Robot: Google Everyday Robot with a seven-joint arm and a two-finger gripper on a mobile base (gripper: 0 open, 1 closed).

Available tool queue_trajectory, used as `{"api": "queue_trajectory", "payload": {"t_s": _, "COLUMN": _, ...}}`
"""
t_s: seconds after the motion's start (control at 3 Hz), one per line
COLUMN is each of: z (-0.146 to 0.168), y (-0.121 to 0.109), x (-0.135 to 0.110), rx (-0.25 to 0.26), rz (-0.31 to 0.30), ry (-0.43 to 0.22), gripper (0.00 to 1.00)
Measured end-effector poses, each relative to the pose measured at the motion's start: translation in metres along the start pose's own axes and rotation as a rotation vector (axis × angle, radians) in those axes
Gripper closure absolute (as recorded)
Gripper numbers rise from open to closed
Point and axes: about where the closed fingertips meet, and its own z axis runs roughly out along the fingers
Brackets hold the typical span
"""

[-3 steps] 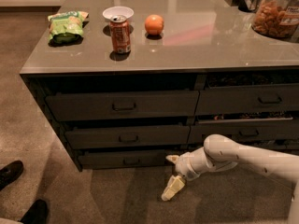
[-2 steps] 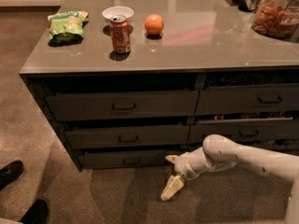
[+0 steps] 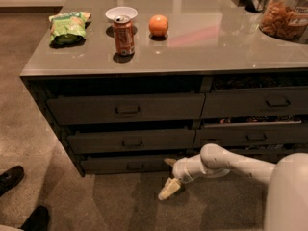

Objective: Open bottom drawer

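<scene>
The bottom drawer is the low dark grey front at the foot of the left stack, just above the floor. Its small dark handle sits at its middle. My gripper hangs low in front of the drawer's right end, close to the floor. It is open, with one pale finger near the drawer's right edge and the other pointing down at the floor. It holds nothing and is right of the handle. My white arm reaches in from the right.
Two taller drawers sit above the bottom one, with a neighbouring stack to the right. The counter holds a green chip bag, a white bowl, a soda can, an orange and a snack jar. A person's black shoes stand on the floor at left.
My gripper has shifted slightly left and down, closer to the bottom drawer's right end. The drawers have not moved.
</scene>
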Motion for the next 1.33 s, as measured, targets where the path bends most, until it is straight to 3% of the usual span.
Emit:
{"api": "queue_trajectory", "payload": {"t_s": 0.67, "z": 0.068, "y": -0.065, "x": 0.047, "rx": 0.090, "rz": 0.053, "ry": -0.117, "gripper": 0.00}}
{"api": "queue_trajectory", "payload": {"t_s": 1.33, "z": 0.116, "y": -0.115, "x": 0.051, "rx": 0.145, "rz": 0.069, "ry": -0.202, "gripper": 0.00}}
